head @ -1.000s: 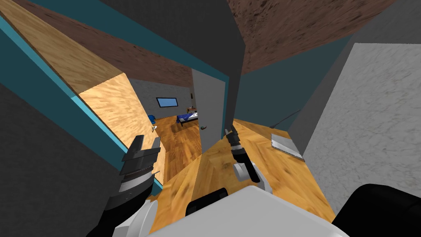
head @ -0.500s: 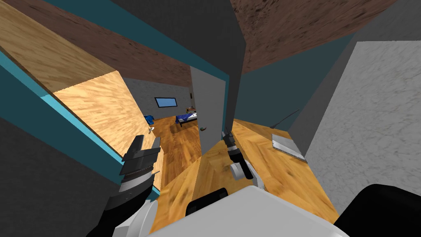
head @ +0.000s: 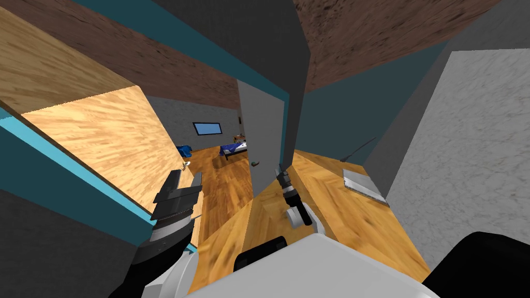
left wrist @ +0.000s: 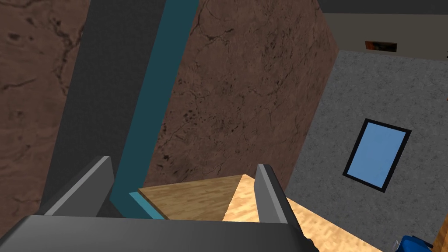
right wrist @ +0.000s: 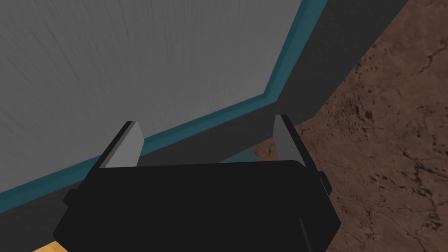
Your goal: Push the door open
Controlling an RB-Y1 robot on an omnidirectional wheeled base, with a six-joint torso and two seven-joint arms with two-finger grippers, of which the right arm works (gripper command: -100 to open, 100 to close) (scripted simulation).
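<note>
Door (head: 263, 129): grey, plain, straight ahead, already swung part of the way. Through the gap beside it, a bed (head: 234, 148) and a window (head: 207, 128) in the room beyond. Handle (head: 255, 163) on the free edge, teal frame (head: 285, 111) along the other edge.

Right gripper (head: 279, 169) stretched forward and low, just at the door's face on the frame side, well away from the handle. Seen from the right wrist, fingers spread with nothing between them (right wrist: 205, 127), pointing at the flat grey door (right wrist: 109, 65) where it meets the frame (right wrist: 210, 117). Contact or a thin gap: cannot tell.

Left gripper (head: 185, 178) raised at the left, beside a wooden panel (head: 114, 139), fingers likewise spread and empty (left wrist: 183, 168), taking no part.

Step in hand, by the look of it: mid-push, opening half won but likely too narrow to pass through.

Next move calls for pressing on with the fingertips against the face while advancing. Probably better to shift toward the handle side, since a push close to the frame edge turns the door little. Worth watching that the spread fingers do not catch between door and frame.
</note>
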